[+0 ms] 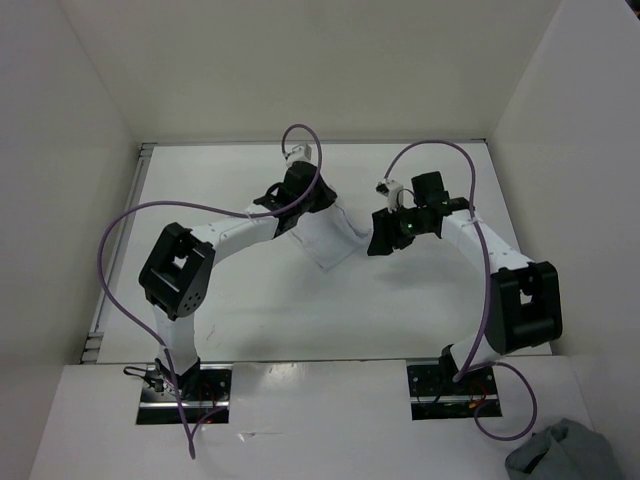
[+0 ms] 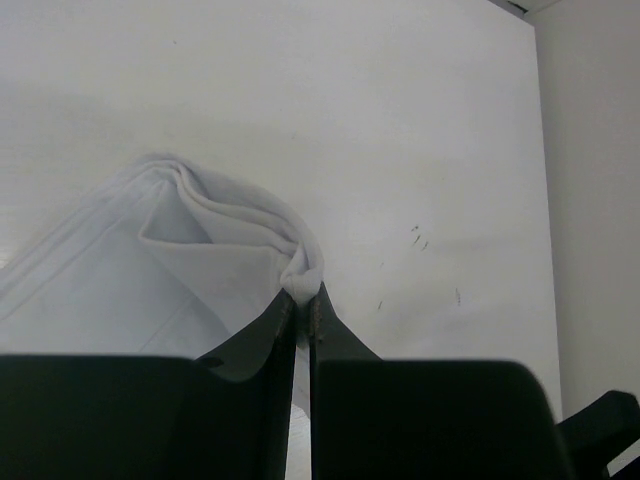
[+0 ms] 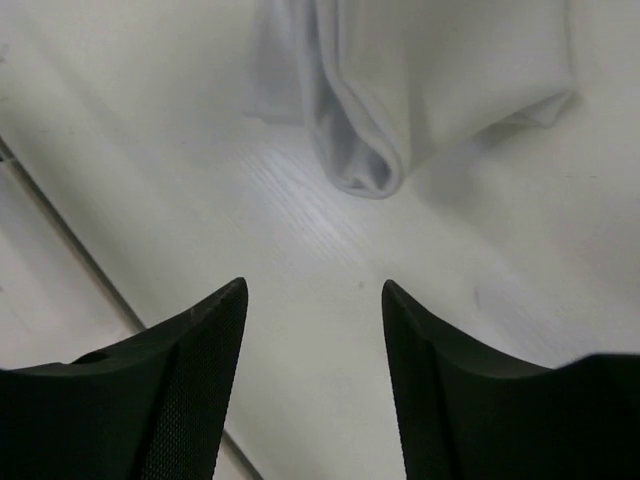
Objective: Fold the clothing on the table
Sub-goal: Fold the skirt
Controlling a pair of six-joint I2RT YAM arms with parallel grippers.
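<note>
**Fig.** White clothing (image 1: 333,238) lying partly gathered near the middle of the white table (image 1: 250,320), between the two arms.

**Left pincer** (image 2: 302,292): fingers together, clamped on a bunched corner of the clothing. A rounded fold of fabric stands just beyond the tips, and the rest of the garment spreads away to one side of the grip.

**Right pincer** (image 3: 314,285): fingers apart with nothing between them, held over bare table just short of the clothing. The nearest part of the clothing is a rolled fold, clear of both fingertips.

Purple cables (image 1: 300,135) loop along each arm. A grey-blue cloth bundle (image 1: 565,452) sits well apart from the clothing, past the right arm's base.
</note>
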